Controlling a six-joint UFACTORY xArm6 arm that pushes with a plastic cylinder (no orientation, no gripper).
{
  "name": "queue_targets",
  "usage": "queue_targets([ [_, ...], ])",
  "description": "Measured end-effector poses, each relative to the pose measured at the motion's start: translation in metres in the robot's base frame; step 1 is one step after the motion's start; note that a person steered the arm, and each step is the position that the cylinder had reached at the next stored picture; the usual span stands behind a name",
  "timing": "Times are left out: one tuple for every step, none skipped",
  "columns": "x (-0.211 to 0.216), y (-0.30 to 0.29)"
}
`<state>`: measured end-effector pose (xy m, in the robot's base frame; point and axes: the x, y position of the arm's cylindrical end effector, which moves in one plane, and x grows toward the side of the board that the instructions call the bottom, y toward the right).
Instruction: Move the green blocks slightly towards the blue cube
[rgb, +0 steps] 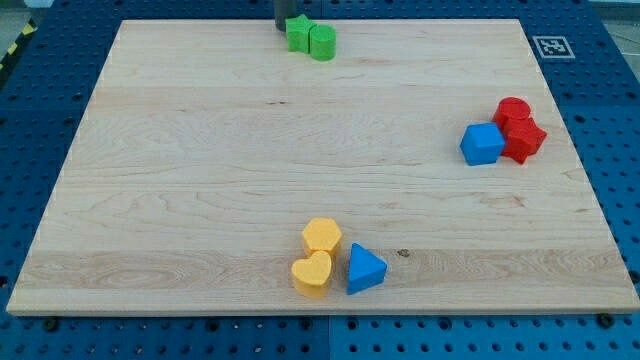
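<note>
Two green blocks sit together at the view's top centre: a star-like green block (299, 33) and a green cylinder (322, 43) touching its right side. The blue cube (482, 144) sits at the view's right, touching two red blocks, a red cylinder (513, 112) above and a red star-like block (524, 140) to its right. My tip (282, 28) is at the top edge of the board, just left of the green star block, touching or nearly touching it.
A yellow hexagon block (322, 236), a yellow heart block (312, 274) and a blue triangle block (365, 269) cluster at the view's bottom centre. The wooden board (200, 180) lies on a blue perforated table. A marker tag (552, 46) is at the top right.
</note>
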<state>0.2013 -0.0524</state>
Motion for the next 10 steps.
queue_targets([
  [0.007,0.001],
  [0.024,0.005],
  [0.037,0.021],
  [0.045,0.045],
  [0.05,0.07],
  [0.058,0.089],
  [0.072,0.11],
  [0.082,0.124],
  [0.093,0.124],
  [0.107,0.124],
])
